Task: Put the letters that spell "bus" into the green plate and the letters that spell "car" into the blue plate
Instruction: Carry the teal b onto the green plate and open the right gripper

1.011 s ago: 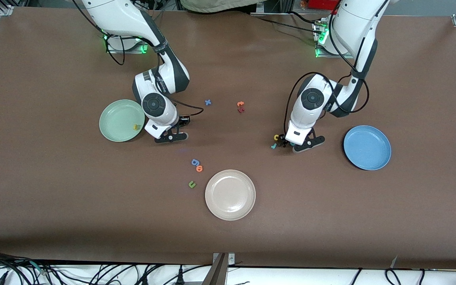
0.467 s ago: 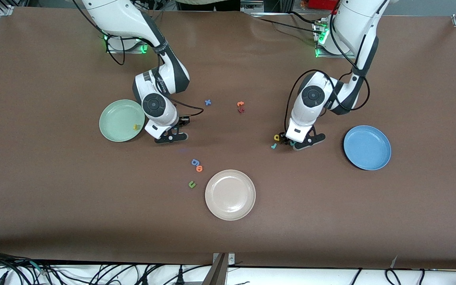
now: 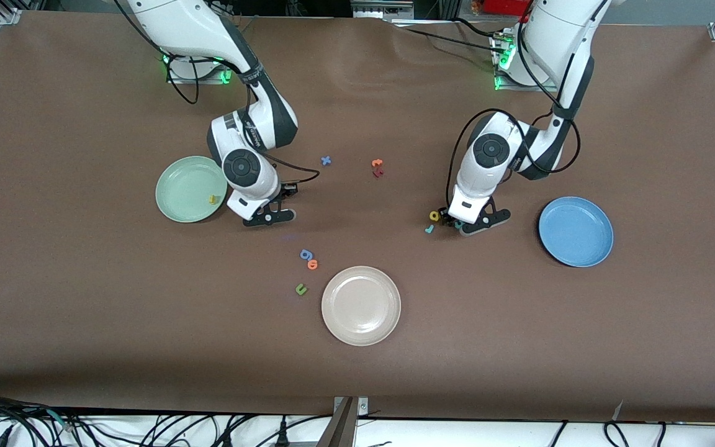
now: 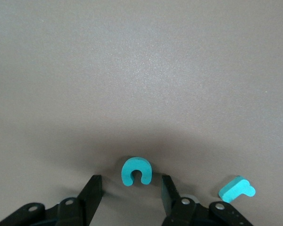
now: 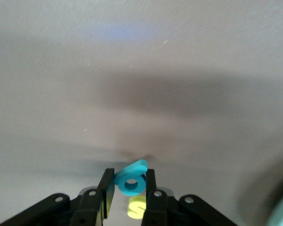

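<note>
Left wrist view: left gripper (image 4: 131,188) stands open astride the small teal foam c (image 4: 136,171), its gap facing the wrist. Right gripper (image 5: 128,186) pinches the tilted teal foam b (image 5: 131,180), beside the mint-green round plate (image 3: 177,202).

Brown table (image 3: 84,310), black cables (image 3: 146,428) along its near edge, perhaps floor below

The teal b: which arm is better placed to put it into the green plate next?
The right arm. Its gripper is already shut on the teal b, right beside the green plate. The left gripper is at the other end, around the teal c near the blue plate.
</note>
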Action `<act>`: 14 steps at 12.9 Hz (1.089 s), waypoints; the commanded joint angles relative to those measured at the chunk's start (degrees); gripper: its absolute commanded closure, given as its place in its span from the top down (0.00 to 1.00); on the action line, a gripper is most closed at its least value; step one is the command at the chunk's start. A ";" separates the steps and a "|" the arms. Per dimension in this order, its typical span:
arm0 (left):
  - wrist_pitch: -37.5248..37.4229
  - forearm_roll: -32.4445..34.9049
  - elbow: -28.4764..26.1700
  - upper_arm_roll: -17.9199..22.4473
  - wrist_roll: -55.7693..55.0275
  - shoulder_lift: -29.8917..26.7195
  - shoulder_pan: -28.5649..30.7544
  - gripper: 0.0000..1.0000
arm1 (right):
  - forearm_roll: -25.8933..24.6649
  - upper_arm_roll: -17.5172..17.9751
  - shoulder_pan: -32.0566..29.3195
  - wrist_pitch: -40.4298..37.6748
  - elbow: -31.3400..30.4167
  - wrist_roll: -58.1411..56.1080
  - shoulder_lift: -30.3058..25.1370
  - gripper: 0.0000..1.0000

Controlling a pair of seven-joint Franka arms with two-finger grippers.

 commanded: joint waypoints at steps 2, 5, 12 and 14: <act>0.38 -0.80 -1.14 0.01 1.42 -0.14 0.32 0.62 | 0.38 -7.16 0.00 -8.46 2.22 -10.36 -2.33 0.17; 0.38 -0.71 -1.14 0.01 1.42 -0.14 0.32 0.52 | 0.38 -11.74 0.00 -16.45 2.22 -13.63 -4.26 0.17; 0.38 -0.71 -0.17 0.45 1.51 -0.14 0.41 0.33 | 0.81 -16.23 -2.72 -18.05 -0.86 -18.47 -1.46 0.63; 0.38 -0.80 -0.17 0.80 4.21 -0.49 0.50 0.22 | 0.99 -16.06 -2.64 -18.58 -0.60 -17.95 -1.54 0.99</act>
